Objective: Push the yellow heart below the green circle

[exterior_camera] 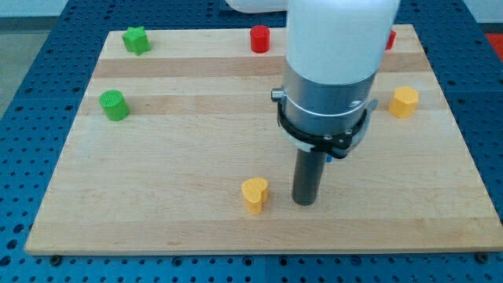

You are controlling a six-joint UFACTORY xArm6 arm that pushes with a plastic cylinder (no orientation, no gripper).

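The yellow heart lies near the view's bottom middle of the wooden board. The green circle sits far off at the view's left, higher up. My tip rests on the board just to the right of the yellow heart, a small gap apart from it. The arm's white and grey body rises above the rod and hides part of the board behind it.
A green star sits at the top left. A red cylinder stands at the top middle. Another red block is partly hidden behind the arm. A yellow hexagon lies at the right.
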